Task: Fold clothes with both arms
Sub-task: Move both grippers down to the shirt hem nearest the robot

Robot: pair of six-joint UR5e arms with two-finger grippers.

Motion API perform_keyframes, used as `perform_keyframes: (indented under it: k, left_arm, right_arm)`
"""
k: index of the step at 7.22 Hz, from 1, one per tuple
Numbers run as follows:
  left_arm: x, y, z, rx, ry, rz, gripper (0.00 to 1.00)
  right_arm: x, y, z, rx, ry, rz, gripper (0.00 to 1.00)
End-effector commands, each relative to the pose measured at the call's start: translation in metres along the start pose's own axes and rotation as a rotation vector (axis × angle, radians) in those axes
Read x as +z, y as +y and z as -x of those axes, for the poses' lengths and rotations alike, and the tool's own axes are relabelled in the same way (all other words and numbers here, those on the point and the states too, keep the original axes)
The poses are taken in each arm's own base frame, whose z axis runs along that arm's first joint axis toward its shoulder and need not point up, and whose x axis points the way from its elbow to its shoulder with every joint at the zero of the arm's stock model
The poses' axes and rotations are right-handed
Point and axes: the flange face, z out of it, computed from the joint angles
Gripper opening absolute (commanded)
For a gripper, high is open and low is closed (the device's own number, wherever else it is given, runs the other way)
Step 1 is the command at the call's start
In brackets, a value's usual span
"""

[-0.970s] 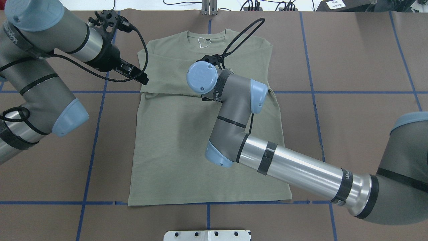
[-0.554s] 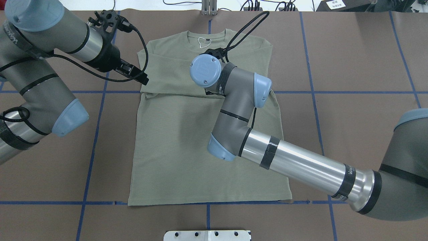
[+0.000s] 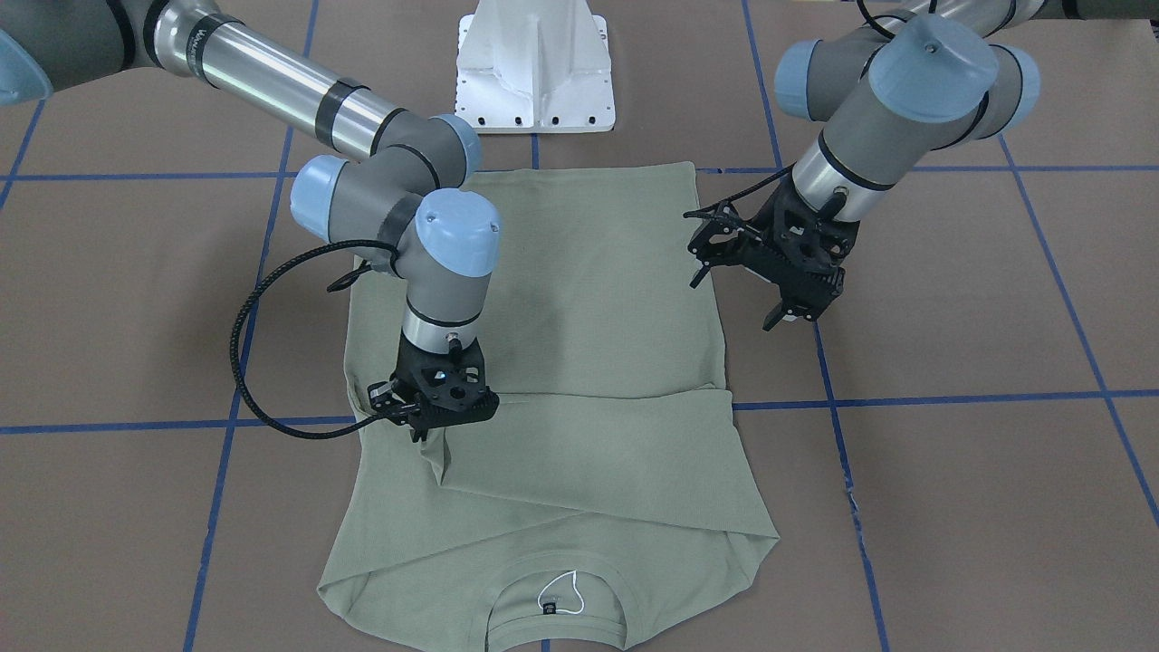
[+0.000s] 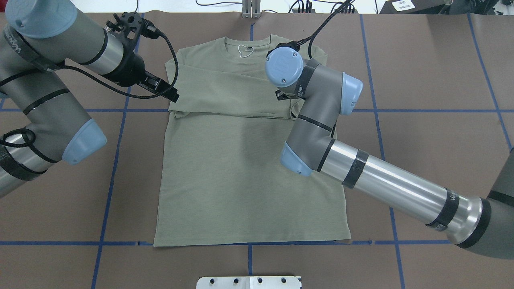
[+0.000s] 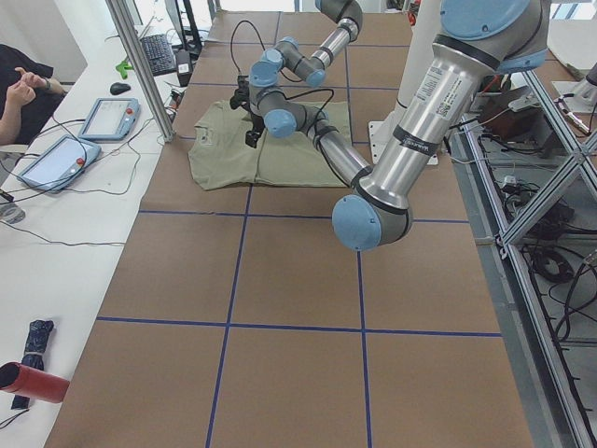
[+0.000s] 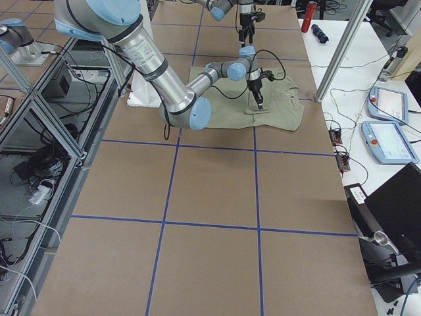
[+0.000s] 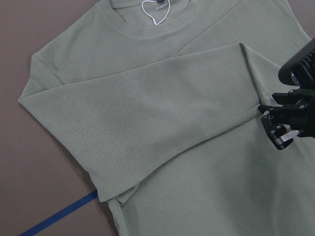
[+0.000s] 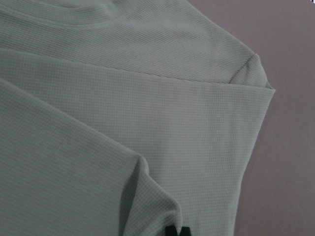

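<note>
Flat on the brown-paper counter [image 4: 421, 80] lies a pale sage-green long-sleeved shirt [image 4: 241, 180], front side up. In the overhead view its round collar is at the far edge and its hem at the near edge. A dark neck tag [image 4: 249, 48] with a white loop [image 4: 242, 50] shows inside the collar. One sleeve [image 4: 225, 92] is folded across the chest, running from the left shoulder towards the right side.

The right end effector [image 3: 426, 430] points down at a tilt onto the shirt at its right side, just below the shoulder. Its fingertips are drawn close together, pinching a small raised ridge of cloth at the folded sleeve's edge.

The left end effector [image 3: 735, 299] hangs tilted above the counter, just beside the shirt's left edge near the folded shoulder. Its fingers are spread apart and hold nothing.

Blue tape lines [image 4: 401, 110] divide the counter into large squares, and the shirt's hem lies along one of them. A white metal pedestal [image 3: 536, 72] stands at the counter's near edge, in line with the shirt's middle.
</note>
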Motion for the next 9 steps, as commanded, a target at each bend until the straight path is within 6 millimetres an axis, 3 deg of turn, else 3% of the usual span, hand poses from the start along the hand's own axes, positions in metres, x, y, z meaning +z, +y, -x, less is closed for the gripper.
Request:
perform_keyframes:
  k: [1, 4, 5, 7, 8, 9]
  left_arm:
    - [-0.001, -0.001, -0.001, 0.001, 0.001, -0.001, 1.0]
    - [-0.001, -0.001, -0.001, 0.001, 0.001, -0.001, 1.0]
    - [-0.002, -0.001, -0.002, 0.003, 0.002, -0.004, 1.0]
    - [-0.005, 0.0, -0.005, 0.002, 0.003, -0.005, 1.0]
    - [-0.012, 0.014, -0.002, -0.065, 0.002, -0.009, 1.0]
    - [-0.024, 0.029, -0.006, -0.165, 0.01, -0.026, 1.0]
  right_arm:
    - [0.015, 0.002, -0.026, -0.052, 0.041, -0.008, 0.0]
    - [0.019, 0.001, -0.029, -0.065, 0.063, -0.023, 0.0]
    - [0.021, 0.0, -0.031, -0.061, 0.062, -0.03, 0.99]
    - [0.001, -0.014, -0.032, -0.009, -0.07, -0.019, 1.0]
    - [-0.016, -0.015, -0.04, 0.11, -0.206, 0.07, 1.0]
    - [-0.025, 0.015, -0.06, 0.191, -0.244, 0.076, 1.0]
